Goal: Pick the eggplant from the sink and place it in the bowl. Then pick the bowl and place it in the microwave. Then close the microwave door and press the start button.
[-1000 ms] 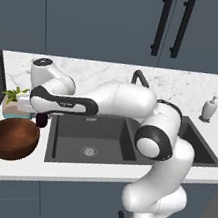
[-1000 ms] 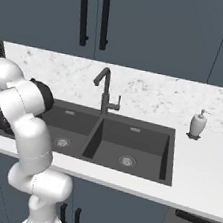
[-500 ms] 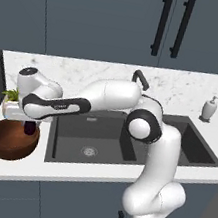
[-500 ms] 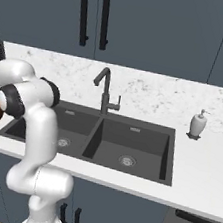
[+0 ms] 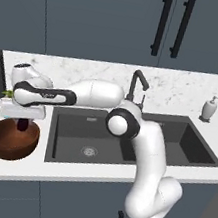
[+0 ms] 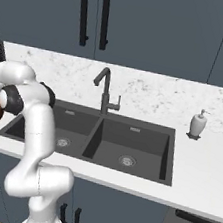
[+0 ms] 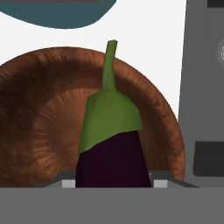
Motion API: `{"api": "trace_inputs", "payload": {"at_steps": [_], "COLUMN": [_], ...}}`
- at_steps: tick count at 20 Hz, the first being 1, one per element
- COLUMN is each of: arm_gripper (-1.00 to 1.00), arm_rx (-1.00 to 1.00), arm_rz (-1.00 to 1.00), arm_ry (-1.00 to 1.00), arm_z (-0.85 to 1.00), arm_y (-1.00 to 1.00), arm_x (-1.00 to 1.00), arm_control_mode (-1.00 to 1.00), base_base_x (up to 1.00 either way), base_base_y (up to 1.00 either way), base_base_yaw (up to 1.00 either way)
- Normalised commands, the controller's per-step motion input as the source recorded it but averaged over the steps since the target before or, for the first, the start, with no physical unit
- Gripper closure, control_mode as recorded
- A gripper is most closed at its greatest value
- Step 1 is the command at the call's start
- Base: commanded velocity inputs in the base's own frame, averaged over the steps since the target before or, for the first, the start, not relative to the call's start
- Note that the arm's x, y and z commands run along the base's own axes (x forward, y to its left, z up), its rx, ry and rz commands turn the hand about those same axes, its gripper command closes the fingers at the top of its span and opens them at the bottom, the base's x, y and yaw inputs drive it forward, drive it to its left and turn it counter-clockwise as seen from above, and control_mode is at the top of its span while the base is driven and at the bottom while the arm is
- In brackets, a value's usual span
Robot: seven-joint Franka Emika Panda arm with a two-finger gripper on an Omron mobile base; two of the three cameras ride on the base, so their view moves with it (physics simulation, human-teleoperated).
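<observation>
Right now your gripper (image 5: 23,125) is clamped on the eggplant (image 7: 112,153) — stem pointing away — directly above the bowl (image 7: 39,122) so a release drops it inside.

Colours, sink counter scene

Eggplant (image 7: 113,164) dark purple, green cap and stem. Bowl (image 5: 11,139) reddish-brown wood grain. Sink (image 5: 131,138) dark grey, faucet (image 6: 105,90) dark. Counter (image 6: 200,172) white, backsplash (image 6: 152,92) grey-veined marble. Cabinets (image 5: 106,19) slate blue, black handles (image 5: 171,25). Soap bottle (image 6: 198,124) off-white. Pot (image 7: 61,11) teal.
</observation>
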Motion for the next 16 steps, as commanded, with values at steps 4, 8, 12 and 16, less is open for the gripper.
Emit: {"api": "trace_inputs", "payload": {"at_steps": [4,8,12,16], "arm_gripper": [1.00,1.00,1.00,1.00], "arm_rx": [-0.05,-0.05,-0.03,0.00], "arm_rz": [-0.01,-0.01,0.00,0.00], "arm_ry": [0.06,0.02,0.00,0.00], "arm_z": [-0.32,-0.41,-0.53,-0.35], "arm_y": [0.26,0.15,0.00,0.00], "arm_x": [0.00,-0.06,-0.10,0.00], "arm_control_mode": [-1.00,-1.00,-1.00,-1.00], "base_base_x": [0.00,0.00,0.00,0.00], "base_base_y": [0.00,0.00,0.00,0.00], "base_base_yaw": [0.00,0.00,0.00,0.00]}}
